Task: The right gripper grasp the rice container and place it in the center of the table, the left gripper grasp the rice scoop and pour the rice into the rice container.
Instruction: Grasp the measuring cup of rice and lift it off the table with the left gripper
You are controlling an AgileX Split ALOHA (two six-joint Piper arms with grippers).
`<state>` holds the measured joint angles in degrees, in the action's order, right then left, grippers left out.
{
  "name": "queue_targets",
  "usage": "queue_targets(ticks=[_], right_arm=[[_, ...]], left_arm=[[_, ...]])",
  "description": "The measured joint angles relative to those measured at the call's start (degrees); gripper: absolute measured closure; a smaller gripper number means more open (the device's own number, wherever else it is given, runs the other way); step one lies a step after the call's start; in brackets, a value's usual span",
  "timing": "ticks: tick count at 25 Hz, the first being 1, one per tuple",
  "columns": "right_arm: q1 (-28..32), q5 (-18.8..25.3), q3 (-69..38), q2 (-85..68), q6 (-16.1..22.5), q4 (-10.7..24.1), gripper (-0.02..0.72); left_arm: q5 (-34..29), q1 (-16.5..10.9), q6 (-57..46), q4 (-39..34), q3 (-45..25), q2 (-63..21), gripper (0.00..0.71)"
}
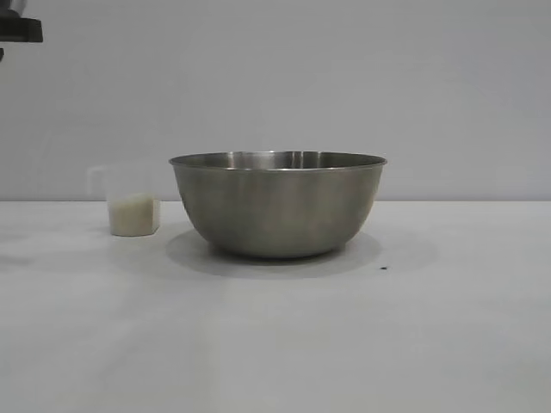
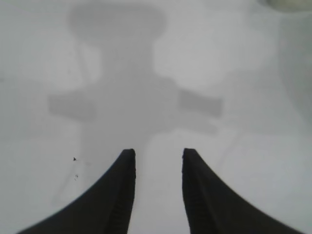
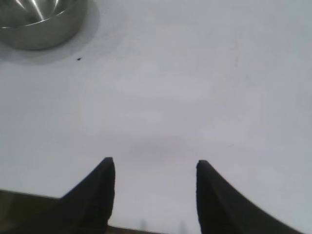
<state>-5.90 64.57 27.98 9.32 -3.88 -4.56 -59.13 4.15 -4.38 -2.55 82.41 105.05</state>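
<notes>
The rice container [image 1: 277, 205], a large steel bowl, stands upright in the middle of the table [image 1: 430, 344]. To its left stands the rice scoop [image 1: 127, 185], a small clear cup roughly half full of white rice [image 1: 132, 216]. My left gripper [image 2: 157, 152] hangs open over bare table, with only its own shadow below it and nothing between its fingers. My right gripper [image 3: 155, 161] is also open and empty, above the table near its edge. The rice container [image 3: 39, 22] lies well ahead of it, off to one side.
A tiny dark speck [image 1: 383, 268] lies on the table just right of the bowl. A black piece of the left arm [image 1: 19, 30] shows at the top left corner of the exterior view. The table's dark edge [image 3: 24, 202] runs under the right gripper.
</notes>
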Motion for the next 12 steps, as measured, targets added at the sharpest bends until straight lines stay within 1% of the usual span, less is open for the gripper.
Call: queue_targets(ticks=[5, 9, 12], right_arm=[[0.0, 0.0, 0.0, 0.0, 0.0, 0.0, 0.376], [0.0, 0.0, 0.0, 0.0, 0.0, 0.0, 0.376], [0.0, 0.0, 0.0, 0.0, 0.0, 0.0, 0.376]], left_arm=[[2.5, 0.0, -1.8, 0.0, 0.0, 0.0, 0.459], [5.0, 0.0, -3.0, -1.7, 0.0, 0.0, 0.459], [8.6, 0.0, -5.0, -3.8, -1.1, 0.0, 0.459]])
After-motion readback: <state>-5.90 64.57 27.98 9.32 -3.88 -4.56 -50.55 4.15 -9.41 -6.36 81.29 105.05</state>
